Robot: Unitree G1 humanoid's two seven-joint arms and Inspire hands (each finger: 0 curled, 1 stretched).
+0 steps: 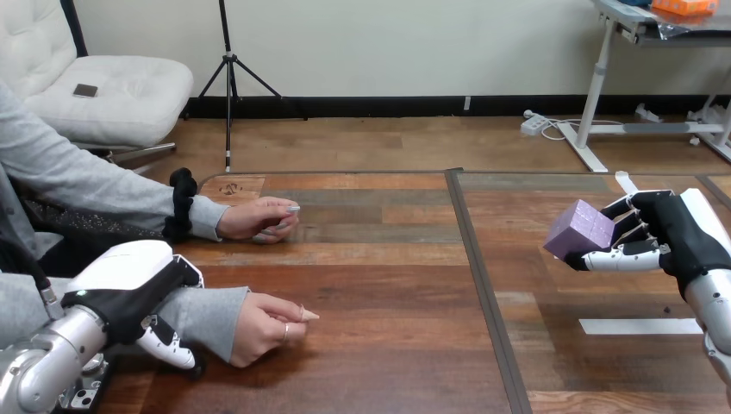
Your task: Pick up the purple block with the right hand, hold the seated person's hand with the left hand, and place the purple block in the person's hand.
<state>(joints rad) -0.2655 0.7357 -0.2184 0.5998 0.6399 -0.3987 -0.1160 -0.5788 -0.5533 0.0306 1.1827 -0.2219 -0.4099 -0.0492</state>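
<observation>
Two robot hands are busy. Nearest, the left hand lies over the person's grey-sleeved forearm, its thumb and fingers curled round it. The person's near hand rests loosely curled on the wooden table just past that grip. Further off, the right hand grips the purple block between curled fingers and thumb, raised above the table, well apart from the left hand. Beyond the left hand, the person's far hand rests on the table.

The wooden table bears the person's farther hand, the person's nearer hand and a white strip.
</observation>
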